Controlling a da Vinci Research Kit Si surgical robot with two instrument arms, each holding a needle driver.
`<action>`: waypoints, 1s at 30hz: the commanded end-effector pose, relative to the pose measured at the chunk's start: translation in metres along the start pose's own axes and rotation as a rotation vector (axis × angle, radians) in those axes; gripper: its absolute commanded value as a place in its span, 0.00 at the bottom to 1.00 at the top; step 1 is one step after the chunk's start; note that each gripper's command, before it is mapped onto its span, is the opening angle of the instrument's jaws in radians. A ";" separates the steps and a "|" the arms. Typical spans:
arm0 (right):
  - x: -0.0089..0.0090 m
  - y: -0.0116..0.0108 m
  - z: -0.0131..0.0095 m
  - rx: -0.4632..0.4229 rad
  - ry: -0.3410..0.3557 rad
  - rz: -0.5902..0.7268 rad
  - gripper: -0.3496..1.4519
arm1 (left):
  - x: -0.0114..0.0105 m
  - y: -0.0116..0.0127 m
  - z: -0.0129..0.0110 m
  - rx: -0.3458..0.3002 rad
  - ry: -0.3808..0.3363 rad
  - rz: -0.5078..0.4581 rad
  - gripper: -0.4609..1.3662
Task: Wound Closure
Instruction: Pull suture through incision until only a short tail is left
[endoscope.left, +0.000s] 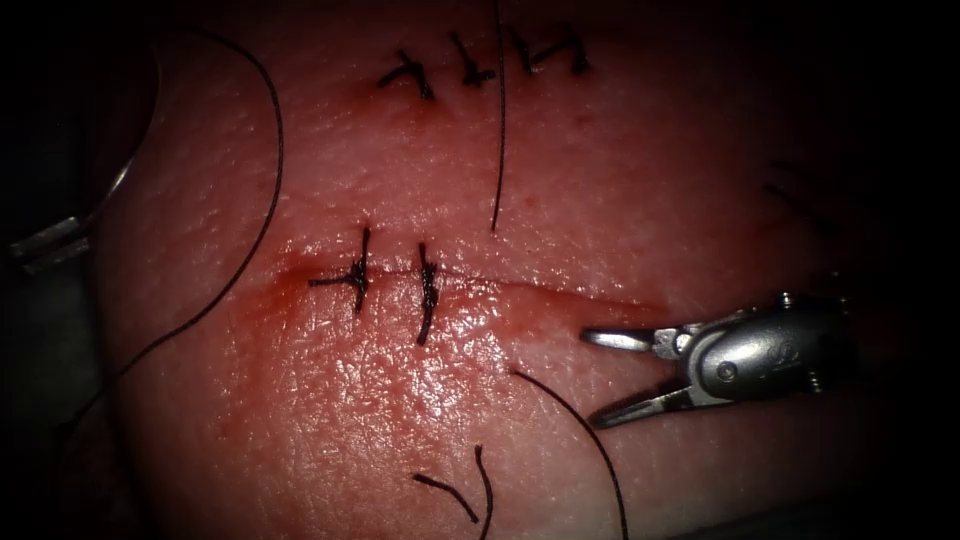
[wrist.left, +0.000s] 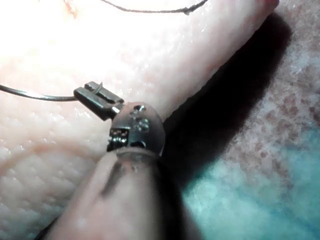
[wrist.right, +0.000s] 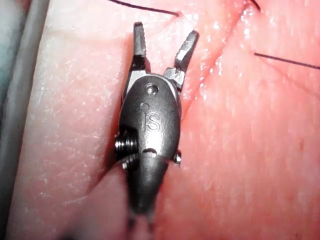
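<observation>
Tissue (endoscope.left: 420, 400) | right fingers (endoscope.left: 598, 378) spread, empty | left fingers (wrist.left: 95, 97) clamp needle (wrist.left: 35, 95) | needle in view

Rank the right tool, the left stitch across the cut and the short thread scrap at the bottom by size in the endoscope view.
1. right tool, jaws open, empty.
2. left stitch and thread scrap: look alike, no ranking.
The left tool grips the needle near its end, not in the tissue.

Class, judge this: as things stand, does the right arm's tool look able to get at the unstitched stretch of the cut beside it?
Probably yes. The right tool hangs with jaws open, holding nothing, just right of the two stitches; the open cut lies by its upper jaw, with only bare tissue between.
</observation>
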 end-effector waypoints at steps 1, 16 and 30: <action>-0.0002 -0.0001 0.0006 0.009 0.001 0.000 0.75 | 0.0001 0.0001 0.0001 -0.008 0.003 -0.001 0.06; -0.0011 -0.0002 0.0032 0.119 -0.019 0.001 0.00 | 0.0006 0.0006 0.0003 -0.011 0.012 0.000 0.06; 0.0011 -0.0028 0.0021 0.194 -0.054 -0.042 0.00 | 0.0005 0.0010 0.0012 -0.015 0.021 -0.007 0.06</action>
